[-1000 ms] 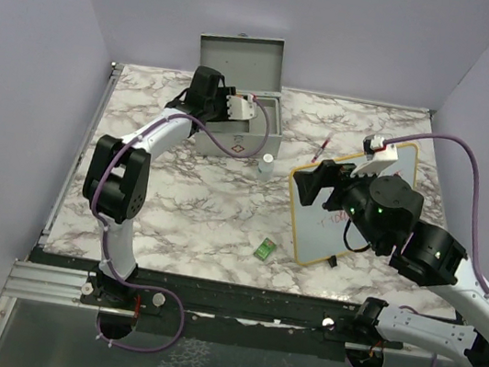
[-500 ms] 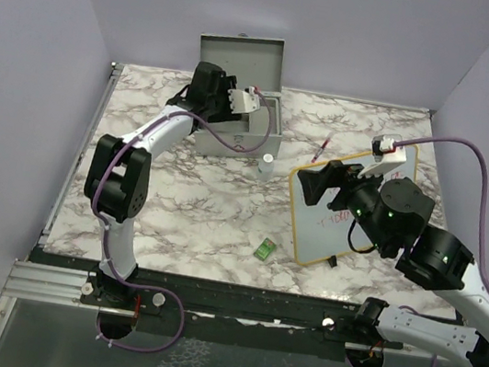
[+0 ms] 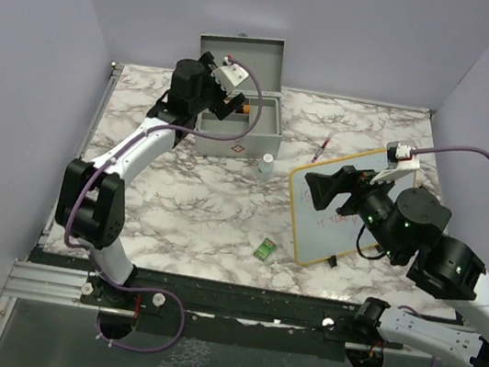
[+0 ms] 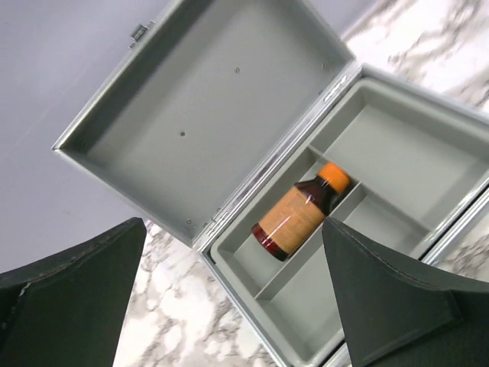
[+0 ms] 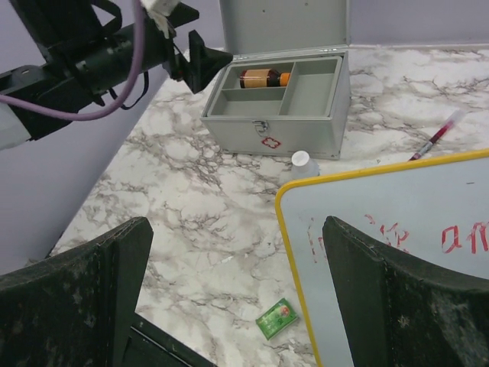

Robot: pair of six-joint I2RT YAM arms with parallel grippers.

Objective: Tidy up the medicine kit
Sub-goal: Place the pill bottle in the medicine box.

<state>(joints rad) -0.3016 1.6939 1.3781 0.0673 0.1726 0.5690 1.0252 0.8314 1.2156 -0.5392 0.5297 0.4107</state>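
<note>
Left claw [image 4: 233,223] has risen above the grey metal medicine kit [image 3: 250,138], upper centre, wide, empty; right claw [image 5: 237,223] also wide. Clear the lid [image 3: 243,58].

the medicine kit [image 3: 253,140] is a grey metal rectangular box. it stands on the counter [image 3: 186,202] toward the far edge, left of centre. the hinged lid [image 4: 206,115] is open and stands about upright behind the box, with its plain grey inner face toward the front. the front wall carries a latch [image 5: 262,126] and a small red-white diamond emblem [image 5: 269,141]. the interior is divided into three compartments. a brown bottle [image 4: 300,212] with an orange cap lies on its side in the narrow rear compartment.
</note>
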